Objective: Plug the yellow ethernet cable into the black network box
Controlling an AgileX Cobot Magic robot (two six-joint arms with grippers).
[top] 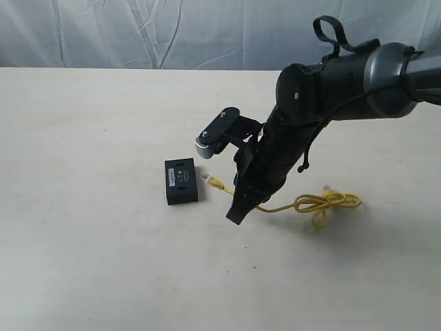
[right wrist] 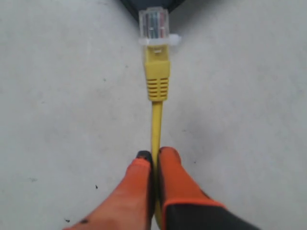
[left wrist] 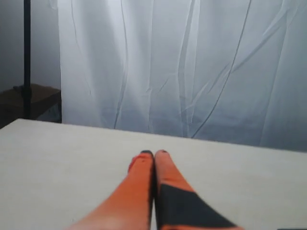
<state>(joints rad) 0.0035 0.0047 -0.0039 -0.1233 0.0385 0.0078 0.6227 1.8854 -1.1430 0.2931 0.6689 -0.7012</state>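
Observation:
The black network box [top: 180, 181] lies flat on the pale table, label strip up. The yellow ethernet cable [top: 282, 206] runs from a looped bundle [top: 329, 203] at the right toward the box. Its clear plug [top: 206, 178] lies just right of the box, a small gap apart. My right gripper [right wrist: 154, 154] is shut on the cable [right wrist: 156, 127] a short way behind the yellow boot [right wrist: 157, 76]. The clear plug [right wrist: 154, 25] points at the box's dark edge [right wrist: 132, 5]. My left gripper [left wrist: 154, 153] is shut and empty, over bare table; it does not show in the exterior view.
The right arm [top: 317, 103] reaches in from the upper right and hides part of the cable. A second clear plug [top: 328, 186] lies by the bundle. White curtain [left wrist: 182, 62] hangs behind the table's far edge.

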